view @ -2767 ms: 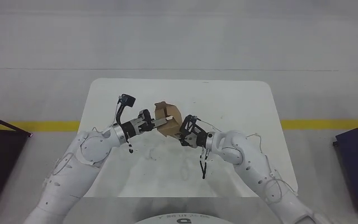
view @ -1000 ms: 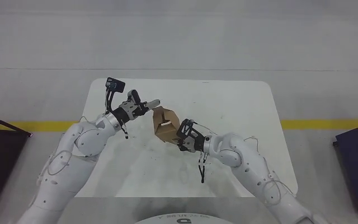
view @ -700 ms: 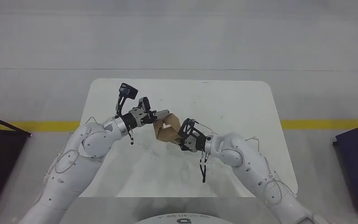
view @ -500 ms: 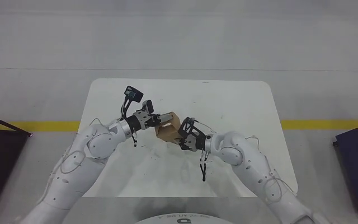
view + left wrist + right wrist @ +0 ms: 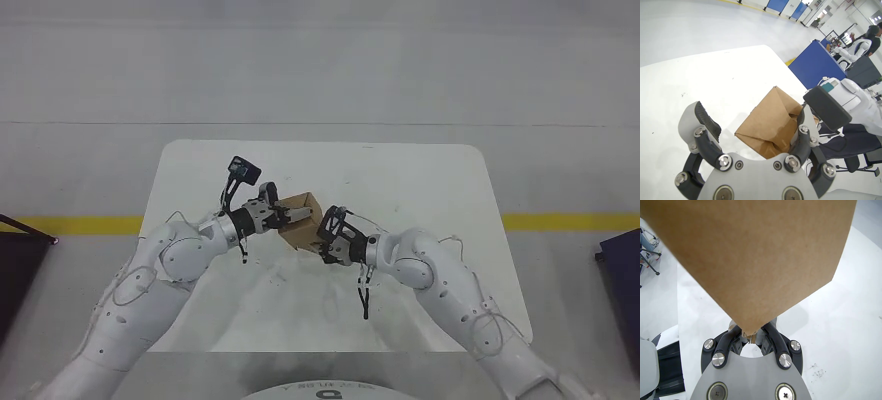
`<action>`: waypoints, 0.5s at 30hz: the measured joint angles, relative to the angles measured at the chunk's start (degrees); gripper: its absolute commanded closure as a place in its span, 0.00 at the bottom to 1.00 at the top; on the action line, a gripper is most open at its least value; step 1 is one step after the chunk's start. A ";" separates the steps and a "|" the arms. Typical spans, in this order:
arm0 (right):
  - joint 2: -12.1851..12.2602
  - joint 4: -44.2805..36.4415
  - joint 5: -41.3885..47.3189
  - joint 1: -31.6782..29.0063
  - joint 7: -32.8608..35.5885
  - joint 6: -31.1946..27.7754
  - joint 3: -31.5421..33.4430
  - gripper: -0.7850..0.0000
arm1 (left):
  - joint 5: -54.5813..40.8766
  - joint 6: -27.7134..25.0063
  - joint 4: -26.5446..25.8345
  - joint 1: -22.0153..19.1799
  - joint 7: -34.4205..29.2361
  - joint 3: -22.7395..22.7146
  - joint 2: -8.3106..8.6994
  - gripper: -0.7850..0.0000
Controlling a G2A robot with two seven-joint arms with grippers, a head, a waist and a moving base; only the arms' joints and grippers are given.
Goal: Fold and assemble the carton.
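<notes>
White table [image 5: 420, 200] lies under a brown carton [image 5: 300, 217], flaps creased inward.

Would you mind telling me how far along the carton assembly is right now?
Done: the carton already has a box shape, held over the table. In hand: the right gripper is shut on one corner, while the open left gripper straddles the flapped end. Left: those end flaps look loosely overlapped with a gap, so they likely need pressing closed.

Small brown carton [image 5: 305, 212], tilted, end flaps folded inward, seemingly lifted off the table [image 5: 430, 200].
</notes>
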 measured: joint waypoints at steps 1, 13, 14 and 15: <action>0.07 -0.09 -0.94 -0.10 -0.58 -0.29 0.12 1.00 | -1.65 -0.94 -0.15 -0.03 -0.58 -0.51 0.08 0.00; 0.82 -0.70 -8.19 -0.77 -5.63 -6.35 0.90 1.00 | -15.91 -10.34 -7.45 -0.57 -22.39 -11.95 3.24 0.00; 0.85 -0.74 -8.56 -0.73 -5.77 -6.81 0.84 1.00 | -17.02 -10.17 -7.61 -1.00 -24.55 -12.56 3.47 0.00; 0.88 -0.82 -9.03 -0.68 -5.99 -7.30 0.75 1.00 | -17.70 -9.36 -7.60 -1.78 -27.36 -13.36 3.78 0.00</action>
